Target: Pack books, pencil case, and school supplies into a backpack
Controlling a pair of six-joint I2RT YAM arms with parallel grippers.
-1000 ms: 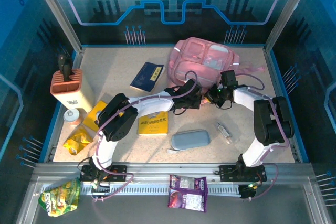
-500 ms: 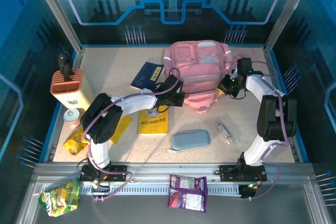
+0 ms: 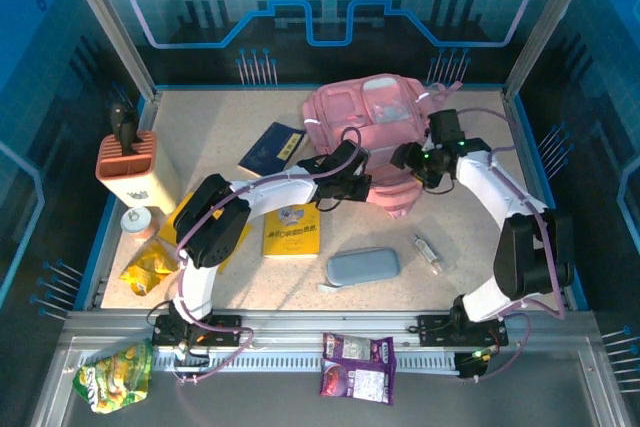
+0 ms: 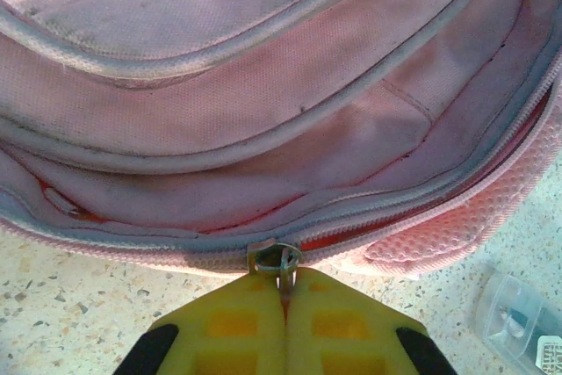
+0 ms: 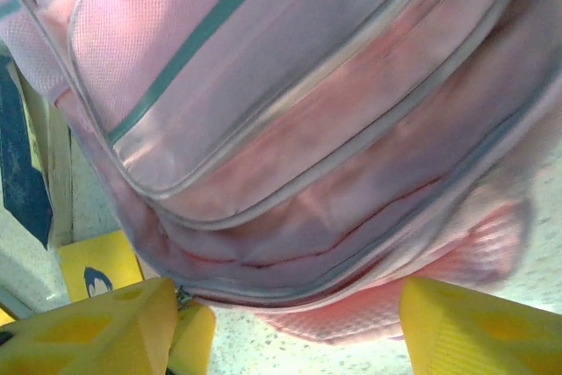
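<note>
Backpack (image 3: pixel 375 132) is sitting rotated vs. a sec ago. R gripper (image 5: pixel 288 292) jaws are spreading, released; L gripper (image 4: pixel 283 274) jaws are clenching the zipper pull (image 4: pixel 279 259). Nothing's packed yet: navy book (image 3: pixel 272 149), yellow book (image 3: pixel 291 230), pencil case (image 3: pixel 363 266) and clear tube (image 3: pixel 427 252) are lying on the surface (image 3: pixel 200 117).

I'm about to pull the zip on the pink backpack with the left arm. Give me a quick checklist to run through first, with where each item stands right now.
1. Left gripper clamped on the zipper pull: ok, fingers are shut on it.
2. Right gripper bracing the backpack: not ok, jaws stand wide apart and grip nothing.
3. Zip mouth wide enough for books: not ok, only a thin slit shows along the zip.
4. Navy book, yellow book, pencil case and clear tube ready on the table: ok, all lie outside the bag.
5. Zip track ahead free of snagged fabric: cannot tell.
</note>
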